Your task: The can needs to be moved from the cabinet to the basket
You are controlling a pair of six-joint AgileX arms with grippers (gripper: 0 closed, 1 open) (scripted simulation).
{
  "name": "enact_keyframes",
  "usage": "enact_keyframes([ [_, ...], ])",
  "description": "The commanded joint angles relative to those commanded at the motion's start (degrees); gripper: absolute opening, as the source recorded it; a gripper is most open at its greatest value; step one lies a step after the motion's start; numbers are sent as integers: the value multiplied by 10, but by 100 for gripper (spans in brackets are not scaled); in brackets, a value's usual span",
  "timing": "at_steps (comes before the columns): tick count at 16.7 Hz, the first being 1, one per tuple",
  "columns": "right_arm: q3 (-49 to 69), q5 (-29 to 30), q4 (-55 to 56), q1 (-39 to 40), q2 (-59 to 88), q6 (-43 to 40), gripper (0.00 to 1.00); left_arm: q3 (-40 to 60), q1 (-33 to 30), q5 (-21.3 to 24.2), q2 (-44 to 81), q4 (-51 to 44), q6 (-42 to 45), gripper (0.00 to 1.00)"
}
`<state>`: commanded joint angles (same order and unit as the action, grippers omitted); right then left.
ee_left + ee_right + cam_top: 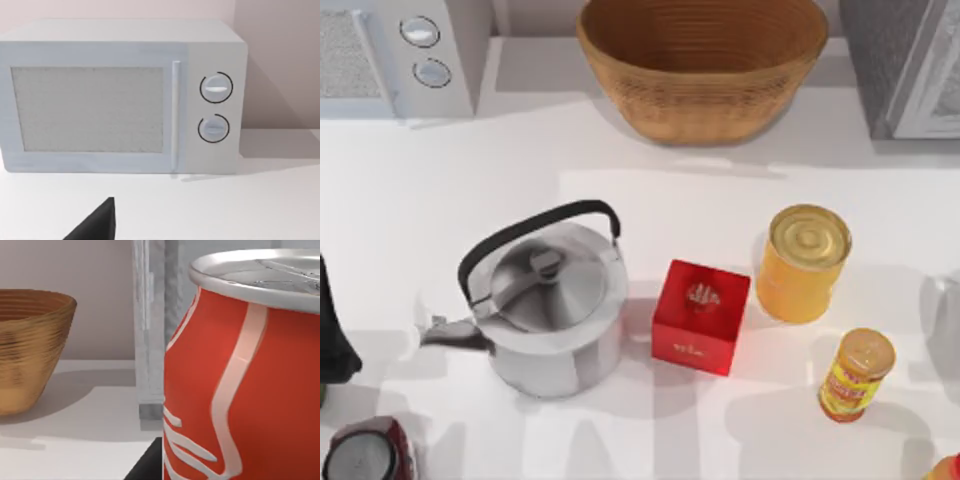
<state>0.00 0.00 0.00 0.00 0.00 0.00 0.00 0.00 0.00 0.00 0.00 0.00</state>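
Note:
The can (240, 385) is red with white script and a silver lid, upright and very close in the right wrist view. My right gripper (200, 471) is shut on it; one dark finger (148, 466) shows against the can's side, the other is hidden behind it. Beyond the can stands the cabinet's (150, 330) grey front edge. The tan woven basket (702, 75) sits at the back middle of the table, also seen as the basket (27, 350) in the right wrist view. A red and yellow sliver (947, 467) shows at the front right corner. My left arm (332, 330) stays at the left edge.
A steel kettle (545, 305), a red cube (700, 315), a wide yellow tin (803, 262) and a small yellow jar (857, 374) stand mid-table. The microwave (395, 50) is back left, the cabinet (905, 65) back right. A dark red can (365, 455) sits front left.

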Motion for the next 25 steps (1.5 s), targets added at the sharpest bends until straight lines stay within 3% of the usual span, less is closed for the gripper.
enact_keyframes([
  [4, 13, 6, 7, 9, 22, 1, 0, 0, 0, 0, 0, 0, 0, 100],
  [9, 146, 55, 56, 57, 173, 2, 0, 0, 0, 0, 0, 0, 0, 100],
  [25, 826, 287, 269, 274, 1121, 8, 0, 0, 0, 0, 0, 0, 0, 100],
])
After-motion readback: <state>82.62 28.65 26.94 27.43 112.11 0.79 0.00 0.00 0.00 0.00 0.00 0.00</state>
